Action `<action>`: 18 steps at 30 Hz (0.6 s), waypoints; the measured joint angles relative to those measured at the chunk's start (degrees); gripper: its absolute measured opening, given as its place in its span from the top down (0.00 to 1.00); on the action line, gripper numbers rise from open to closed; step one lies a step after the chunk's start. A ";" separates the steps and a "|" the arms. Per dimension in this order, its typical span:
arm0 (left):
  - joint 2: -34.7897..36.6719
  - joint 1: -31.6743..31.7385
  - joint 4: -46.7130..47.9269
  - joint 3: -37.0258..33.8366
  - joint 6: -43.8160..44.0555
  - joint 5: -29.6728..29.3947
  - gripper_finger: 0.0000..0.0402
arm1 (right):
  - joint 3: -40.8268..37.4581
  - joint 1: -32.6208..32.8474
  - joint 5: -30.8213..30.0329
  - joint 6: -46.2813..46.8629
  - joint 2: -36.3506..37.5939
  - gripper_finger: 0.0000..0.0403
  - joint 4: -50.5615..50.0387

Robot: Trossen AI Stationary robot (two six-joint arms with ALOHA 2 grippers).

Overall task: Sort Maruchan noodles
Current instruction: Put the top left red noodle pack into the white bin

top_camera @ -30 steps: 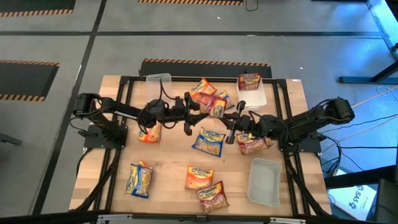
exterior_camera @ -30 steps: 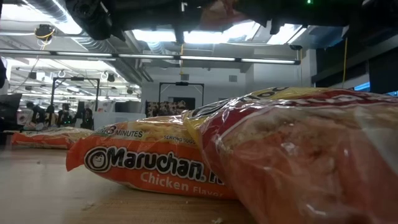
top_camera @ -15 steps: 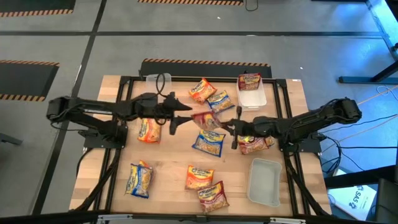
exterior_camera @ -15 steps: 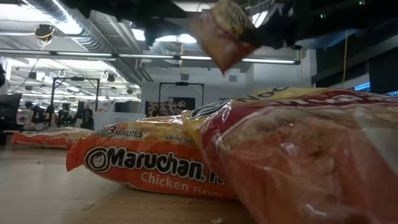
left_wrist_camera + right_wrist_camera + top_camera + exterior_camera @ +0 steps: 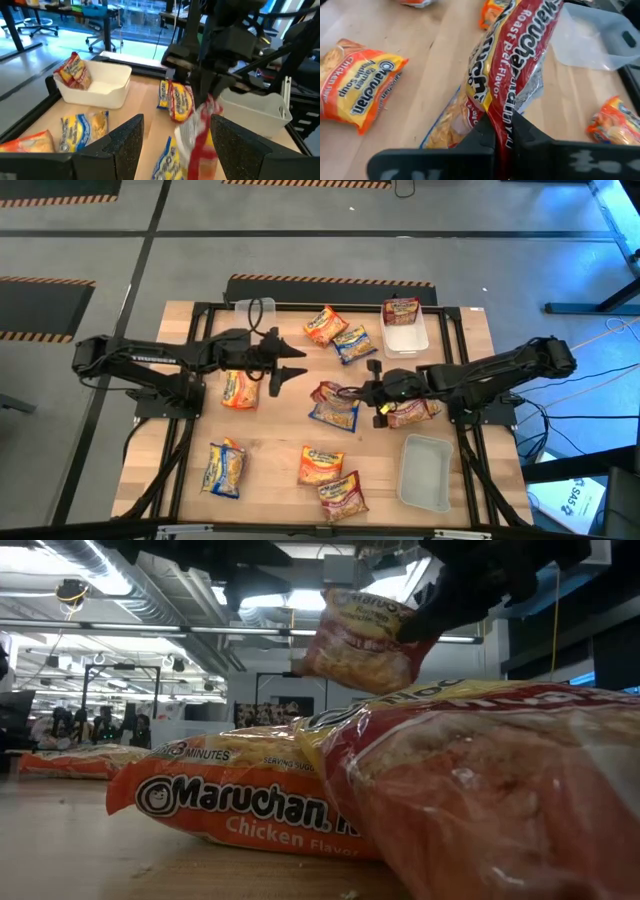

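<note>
**Red packet in the right arm's grip, mid-carry**

The right gripper (image 5: 372, 394) has its jaws pinched tight on the edge of a red roast beef packet (image 5: 512, 55), hanging clear of the table above a blue packet (image 5: 334, 413). The left gripper (image 5: 296, 364) hovers nearby, jaws wide and empty. Next, I'd judge: carry it to the tub (image 5: 408, 337) already holding a red packet (image 5: 400, 310), then release.
</note>
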State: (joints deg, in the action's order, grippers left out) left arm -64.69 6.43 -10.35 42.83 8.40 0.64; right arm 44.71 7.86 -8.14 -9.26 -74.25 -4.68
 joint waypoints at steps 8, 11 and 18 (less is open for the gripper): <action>-8.03 -2.37 0.92 -0.09 1.76 -0.08 0.45 | 0.21 0.00 0.26 0.00 -0.91 1.00 0.35; -9.55 -2.48 -1.54 -0.04 4.47 0.14 0.43 | 0.21 0.00 0.26 0.00 -0.91 1.00 0.56; -10.34 -1.24 -3.65 -0.04 9.12 4.61 0.29 | 0.21 0.00 0.26 -0.20 -0.91 1.00 0.78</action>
State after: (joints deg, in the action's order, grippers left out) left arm -75.02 5.19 -14.00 42.78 17.52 5.26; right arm 44.93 7.86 -7.88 -9.45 -75.16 -3.91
